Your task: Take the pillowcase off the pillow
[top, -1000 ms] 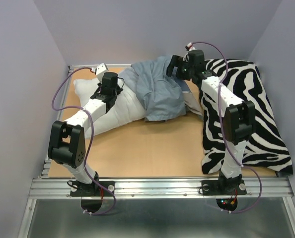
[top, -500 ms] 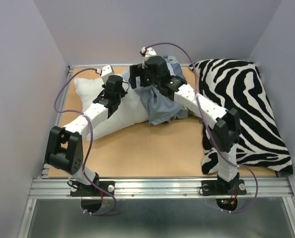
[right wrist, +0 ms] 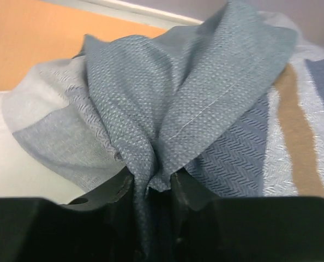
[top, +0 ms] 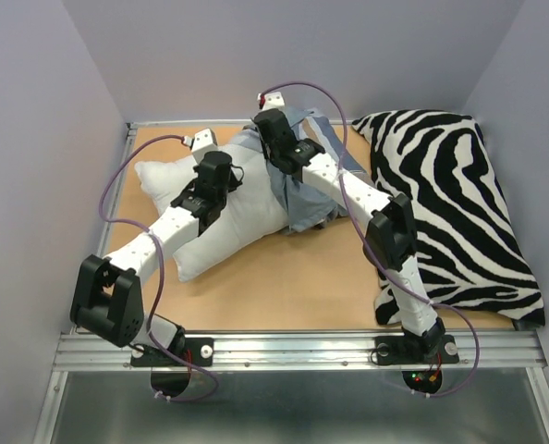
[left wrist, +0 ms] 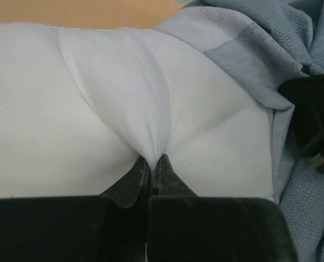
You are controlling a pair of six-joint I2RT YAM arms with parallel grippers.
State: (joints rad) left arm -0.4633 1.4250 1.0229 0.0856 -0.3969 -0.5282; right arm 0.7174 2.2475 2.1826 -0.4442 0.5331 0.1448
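**Pillow and pillowcase, top and wrist views.** The pillow (top: 237, 217) lies at 10 o'clock on the table (top: 293, 273), its 1 o'clock end inside the bunched pillowcase (top: 298, 199). The zebra cushion (top: 450, 203) fills the 3 o'clock side, so bare board remains mainly toward 6 o'clock. Since one second ago the right gripper (right wrist: 151, 183) has swung from 1 to 12 o'clock, gathering the pillowcase narrower and baring more pillow. The left arm stretches low, with the left gripper (left wrist: 151, 162) pinching a pillow fold. The right arm reaches across, clamped on a pillowcase fold.
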